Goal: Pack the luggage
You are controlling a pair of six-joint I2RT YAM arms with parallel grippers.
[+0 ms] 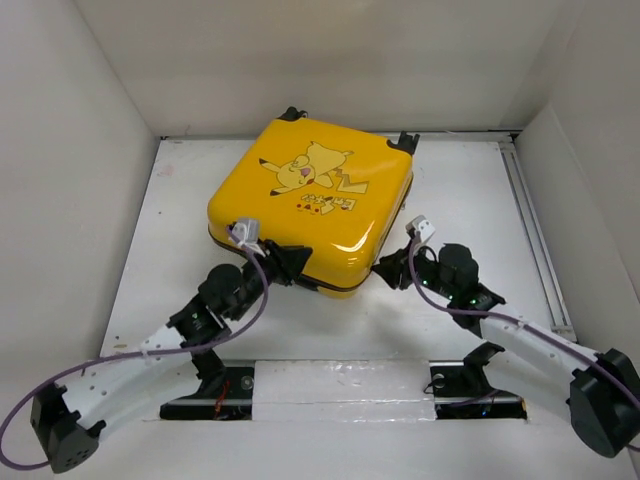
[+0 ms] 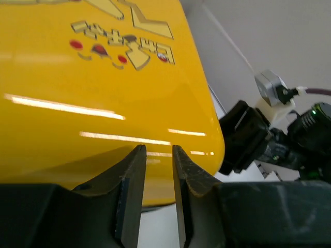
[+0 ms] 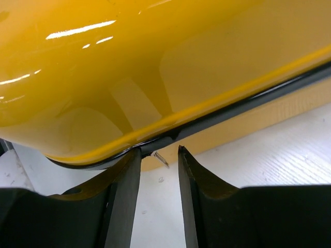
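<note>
Left gripper [image 2: 158, 149] and right gripper [image 3: 159, 151], jaws slightly parted and empty, at the near edge of the luggage [image 1: 310, 200].
It lies flat and closed, far-centre on the table [image 1: 180, 200]; packing seems nearly done, though whether it is zipped is unclear.

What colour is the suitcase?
Bright yellow; the luggage shows best in the top external view.
</note>
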